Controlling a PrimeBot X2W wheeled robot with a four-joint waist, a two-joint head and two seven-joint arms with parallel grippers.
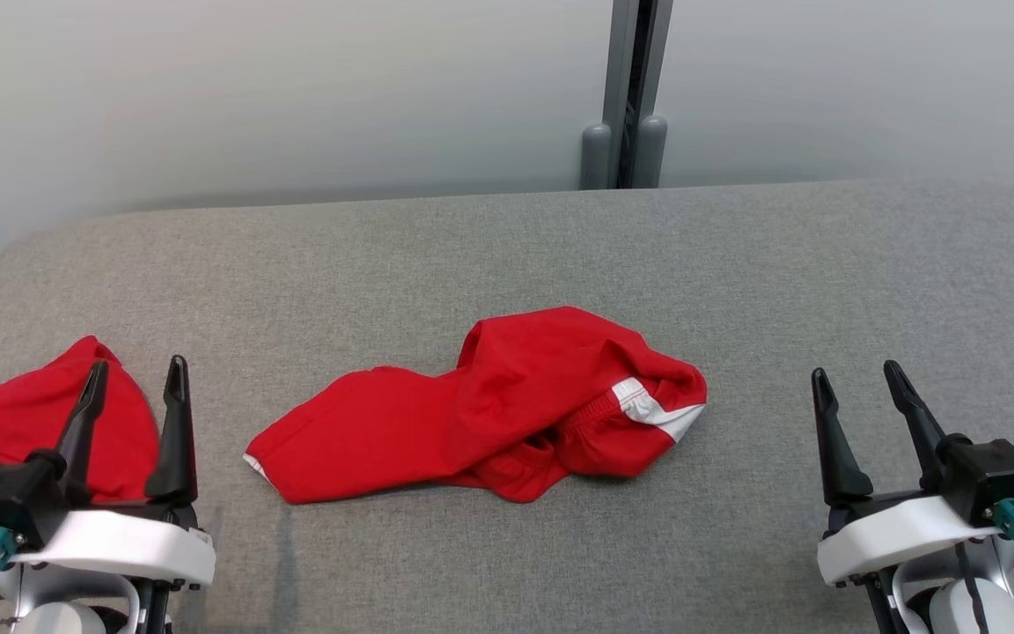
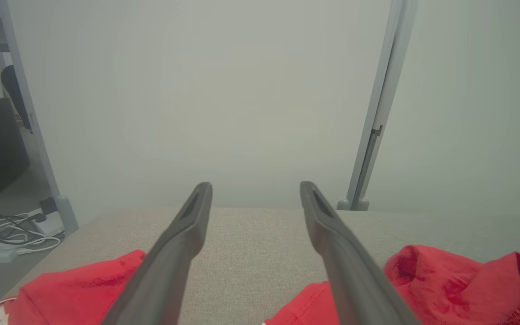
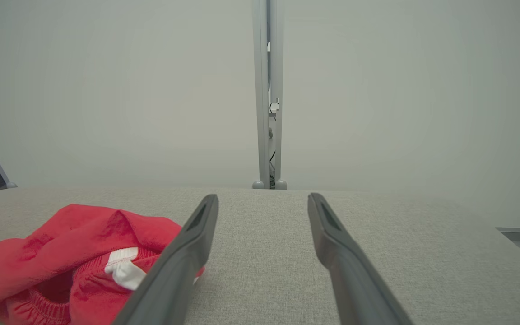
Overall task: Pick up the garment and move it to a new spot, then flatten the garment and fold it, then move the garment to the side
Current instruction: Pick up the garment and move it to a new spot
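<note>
garment (image 1: 489, 405): red shorts crumpled mid grey table (image 1: 507, 246), between the grippers | left gripper (image 1: 139, 363), right gripper (image 1: 856, 370): jaws spread wide, both empty | handling: likely light, limp, bunches easily | hold: pinch elastic waistband (image 1: 595, 414) toward right end, or the left hem

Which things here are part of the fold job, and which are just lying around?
Job: crumpled red garment mid-table; left gripper, right gripper, both open.
Lying about: second red garment by the left gripper; floor cables; partition post.
</note>
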